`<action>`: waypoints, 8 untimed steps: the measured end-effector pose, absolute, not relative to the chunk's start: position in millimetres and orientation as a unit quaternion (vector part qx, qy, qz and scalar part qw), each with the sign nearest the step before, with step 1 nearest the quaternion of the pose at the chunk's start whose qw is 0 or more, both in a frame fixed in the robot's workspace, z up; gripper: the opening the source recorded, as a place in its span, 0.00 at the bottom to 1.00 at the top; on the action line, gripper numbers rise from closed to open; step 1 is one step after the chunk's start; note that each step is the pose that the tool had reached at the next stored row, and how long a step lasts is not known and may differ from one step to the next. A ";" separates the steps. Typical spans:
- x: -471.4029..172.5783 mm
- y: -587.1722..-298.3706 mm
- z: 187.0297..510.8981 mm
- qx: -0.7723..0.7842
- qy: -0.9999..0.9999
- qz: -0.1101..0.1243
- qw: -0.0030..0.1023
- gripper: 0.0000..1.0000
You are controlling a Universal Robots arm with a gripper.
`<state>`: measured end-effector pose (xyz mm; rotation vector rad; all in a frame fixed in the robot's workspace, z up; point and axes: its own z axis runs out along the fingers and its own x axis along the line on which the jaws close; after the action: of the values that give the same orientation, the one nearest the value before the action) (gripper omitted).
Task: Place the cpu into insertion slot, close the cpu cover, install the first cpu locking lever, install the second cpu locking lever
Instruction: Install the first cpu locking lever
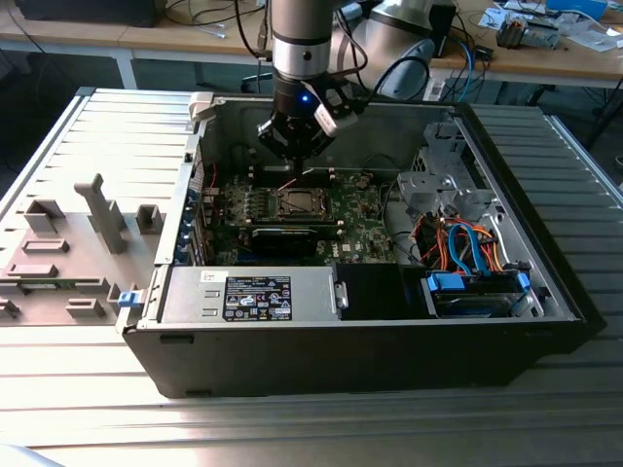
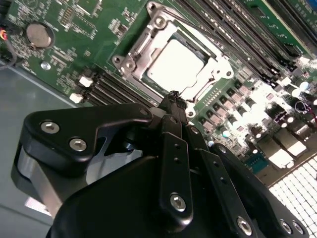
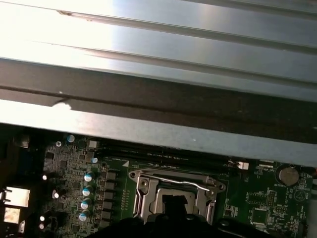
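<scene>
The cpu [image 2: 176, 62] lies flat in the insertion slot [image 2: 130, 63], its pale silver face up. The cpu cover [image 2: 214, 69] lies down around it, and the chip shows through the cut-out. My gripper [image 2: 173, 97] hangs just above the socket's edge, fingers pressed together with nothing between them. In the exterior view the gripper [image 1: 297, 156] hovers over the slot [image 1: 297, 202] inside the open computer case. In the first wrist view a thin metal lever [image 3: 184, 183] runs along one side of the socket [image 3: 143, 191].
Long black memory slots [image 2: 233, 29] run beside the socket. A round coin battery [image 2: 38, 33] sits on the green board. A disk bay with blue and orange cables [image 1: 467, 255] fills the case at the exterior view's right. A grey fixture plate [image 1: 68, 253] lies outside at its left.
</scene>
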<state>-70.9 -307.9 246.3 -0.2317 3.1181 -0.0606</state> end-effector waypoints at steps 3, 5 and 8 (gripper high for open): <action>-75.8 -304.2 243.0 -0.074 0.997 -0.014 0.008 0.11; -75.9 -297.1 238.1 -0.074 0.997 -0.014 0.008 0.11; -76.0 -291.9 232.6 -0.074 0.997 -0.014 0.007 0.11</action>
<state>-76.0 -291.9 232.6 -0.2315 3.1177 -0.0449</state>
